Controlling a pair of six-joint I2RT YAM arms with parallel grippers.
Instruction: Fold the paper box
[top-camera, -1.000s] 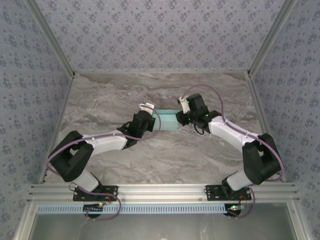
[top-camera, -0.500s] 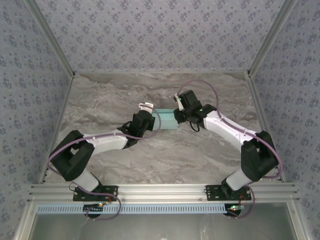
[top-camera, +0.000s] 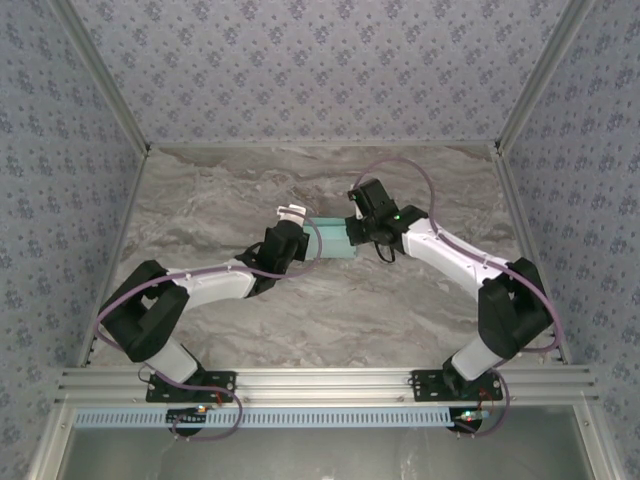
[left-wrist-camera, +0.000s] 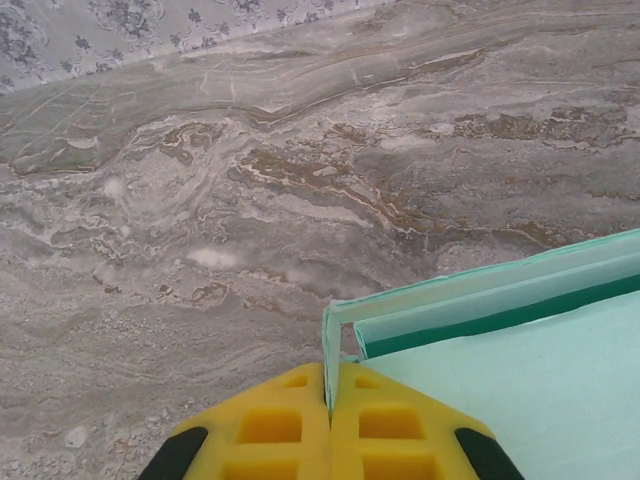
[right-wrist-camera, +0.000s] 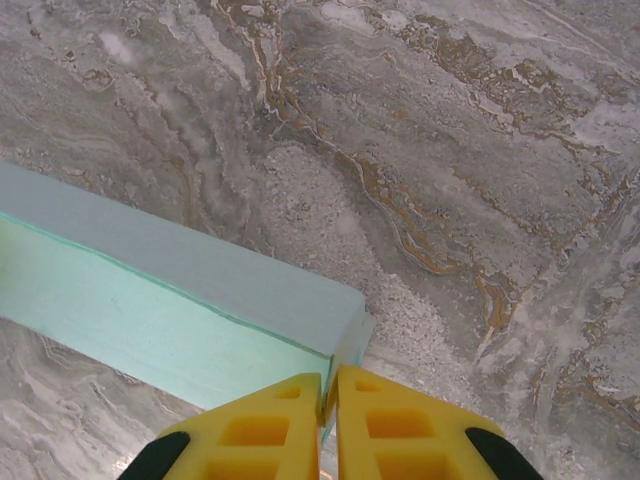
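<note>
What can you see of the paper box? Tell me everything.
The paper box is pale aqua thin card, small and rectangular, with creased edges and a darker green strip along one fold. At the middle of the table, both ends are pinched: the left end effector grips a wall, the right end effector a corner.
</note>
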